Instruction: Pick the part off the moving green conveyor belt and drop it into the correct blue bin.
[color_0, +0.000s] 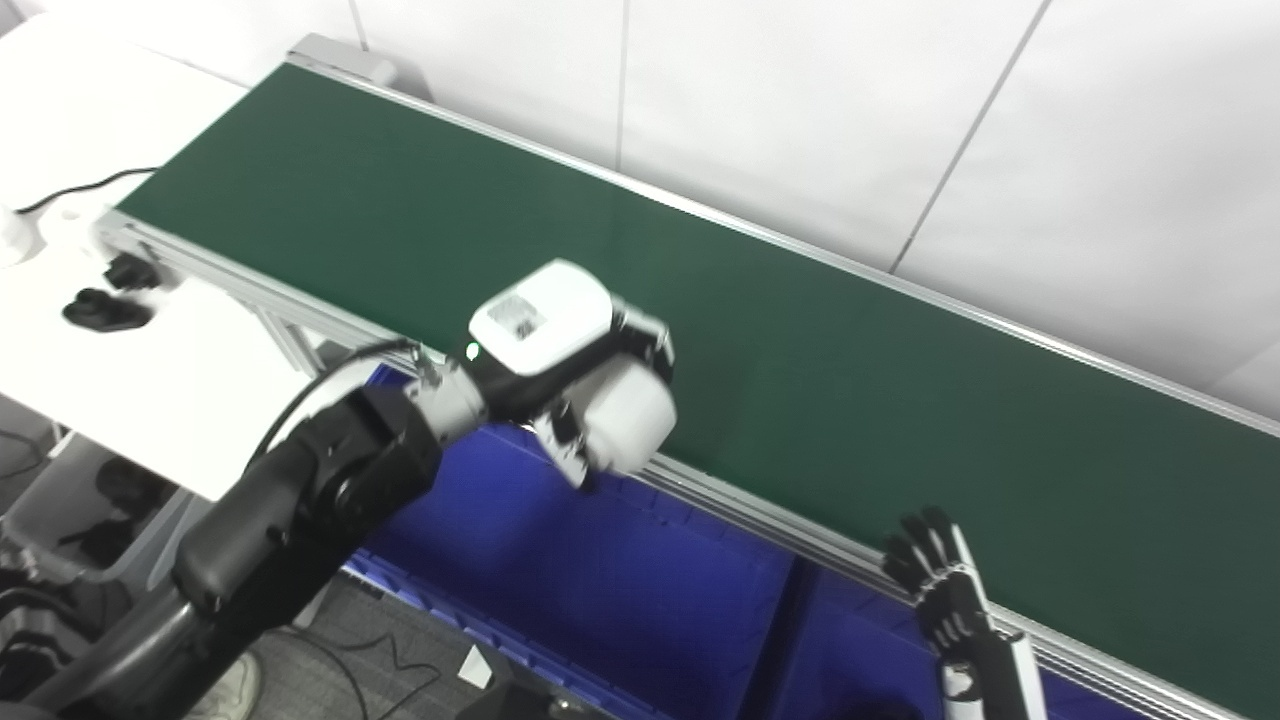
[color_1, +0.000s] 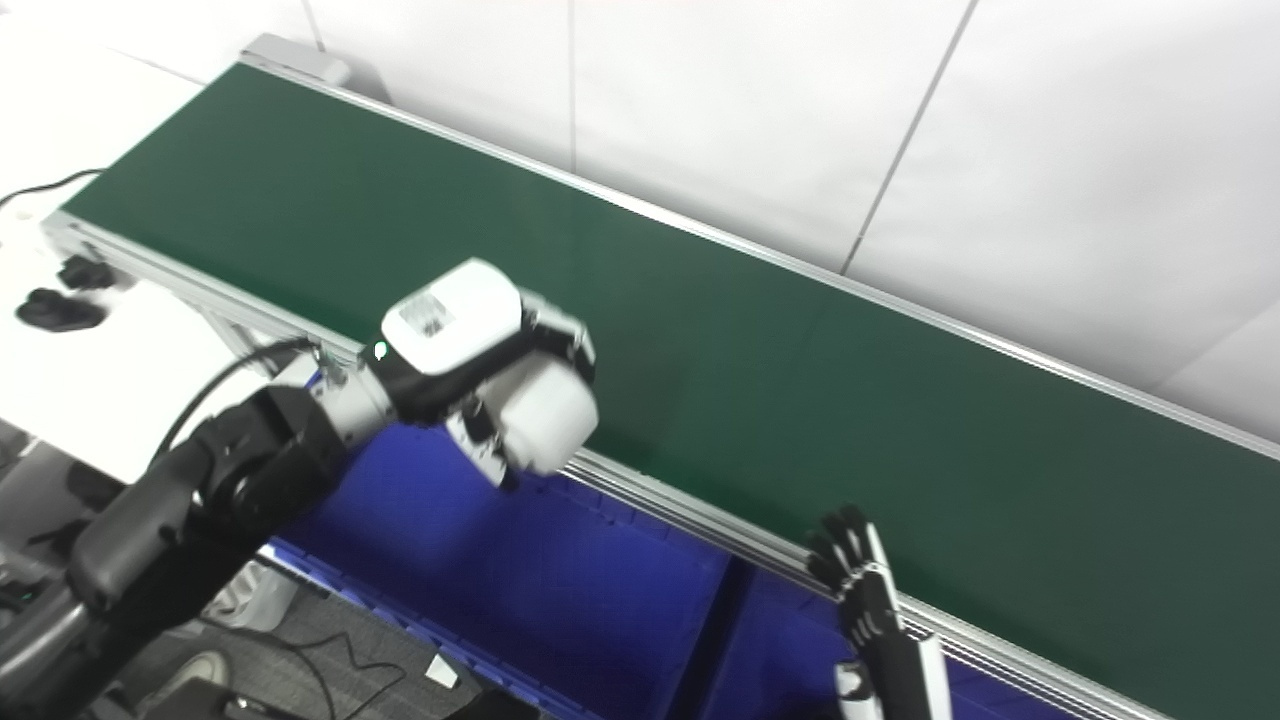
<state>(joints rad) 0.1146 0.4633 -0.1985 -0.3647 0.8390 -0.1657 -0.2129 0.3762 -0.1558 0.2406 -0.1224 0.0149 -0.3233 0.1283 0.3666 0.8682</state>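
Left robot hand (color_0: 590, 400) hangs right over the near rail (color_0: 760, 515) of the belt (color_0: 800, 330), its back toward the cameras and its fingers curled under and away. Something white and rounded bulges beneath it, but whether that is a part in the grip or just the hand's own casing, I cannot tell, and I cannot tell how far the fingers are closed either. The spot makes sense for a drop: it sits on the line between belt and the big blue bin (color_0: 600, 580) directly below, so anything let go here would likely fall straight in.

And the belt itself? Bare green from end to end, no loose part riding on it in either view. If there is a part at all, it is under that left hand.

Right robot hand (color_0: 940, 580) stands upright just beside the rail farther down the line, fingers spread apart, holding nothing. My read is that it is waiting its turn, posted over the second bin (color_0: 850, 640), which is separated from the first by a dark divider.

Around the edges: a white surface (color_0: 150, 380) to the left carries a couple of small black items (color_0: 100, 310) and a trailing cable (color_0: 90, 185), well clear of the action. The one thing in the way is the aluminium rail itself; a release too far forward could land the part back on the belt rather than in the bin.
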